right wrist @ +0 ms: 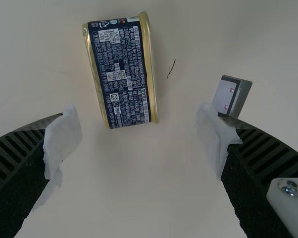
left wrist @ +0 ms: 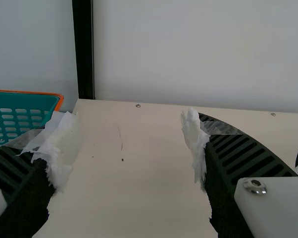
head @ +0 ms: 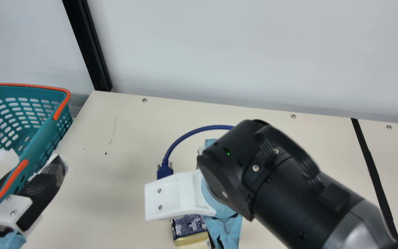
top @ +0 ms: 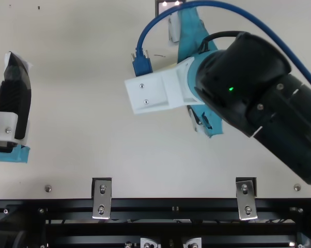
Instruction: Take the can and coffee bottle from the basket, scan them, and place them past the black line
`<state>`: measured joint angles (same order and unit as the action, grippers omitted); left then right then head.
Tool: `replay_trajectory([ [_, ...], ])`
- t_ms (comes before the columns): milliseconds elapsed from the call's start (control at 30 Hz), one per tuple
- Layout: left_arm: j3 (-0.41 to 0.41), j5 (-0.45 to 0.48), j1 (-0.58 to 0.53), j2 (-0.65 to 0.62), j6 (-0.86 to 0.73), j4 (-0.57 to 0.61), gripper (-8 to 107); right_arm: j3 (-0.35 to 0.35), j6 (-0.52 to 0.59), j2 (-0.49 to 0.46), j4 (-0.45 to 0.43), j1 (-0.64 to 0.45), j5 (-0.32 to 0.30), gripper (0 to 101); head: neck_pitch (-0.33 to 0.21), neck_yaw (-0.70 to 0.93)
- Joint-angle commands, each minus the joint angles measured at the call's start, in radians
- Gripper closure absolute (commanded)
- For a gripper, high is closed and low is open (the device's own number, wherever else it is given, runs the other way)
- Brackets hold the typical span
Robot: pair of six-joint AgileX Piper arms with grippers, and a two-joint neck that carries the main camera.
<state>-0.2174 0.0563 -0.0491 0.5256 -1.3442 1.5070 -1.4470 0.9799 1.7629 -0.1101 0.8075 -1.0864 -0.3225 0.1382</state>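
Lying on its side, can (right wrist: 122, 74), long axis toward spread right tool (top: 190, 35); left tool (head: 33, 162) likewise

One boxy navy-and-gold metal can (right wrist: 122, 74), one teal-and-orange plastic basket (head: 43, 138). One long black line (head: 372, 169), one round blue cable (head: 192, 132), one small grey box (right wrist: 242, 96).

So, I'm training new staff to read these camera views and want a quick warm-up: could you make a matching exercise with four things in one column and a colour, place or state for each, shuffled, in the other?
Things:
1. can
2. basket
3. black line
4. left gripper

Descriptions:
A. teal with orange edging
B. open, holding nothing
C. dark blue label, gold-coloured edges
D. runs across the table toward the main view's right side

Right pairs: 1-C, 2-A, 3-D, 4-B
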Motion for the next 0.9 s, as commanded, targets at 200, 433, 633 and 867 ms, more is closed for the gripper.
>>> replay_trajectory([
  [200,0.0,0.0,0.0,0.0,0.0,0.0,9,0.019,0.032,0.058,0.003,0.017,0.035,0,-0.002,-0.016],
  [433,0.0,0.0,0.0,0.0,0.0,0.0,9,0.007,0.061,0.12,0.023,0.026,0.046,0,-0.002,-0.016],
  [633,0.0,0.0,0.0,0.0,0.0,0.0,9,-0.014,0.078,0.163,0.052,0.025,0.033,0,-0.002,-0.016],
  [867,0.0,0.0,0.0,0.0,0.0,0.0,9,-0.041,0.064,0.164,0.103,0.001,0.013,101,-0.002,-0.016],
])
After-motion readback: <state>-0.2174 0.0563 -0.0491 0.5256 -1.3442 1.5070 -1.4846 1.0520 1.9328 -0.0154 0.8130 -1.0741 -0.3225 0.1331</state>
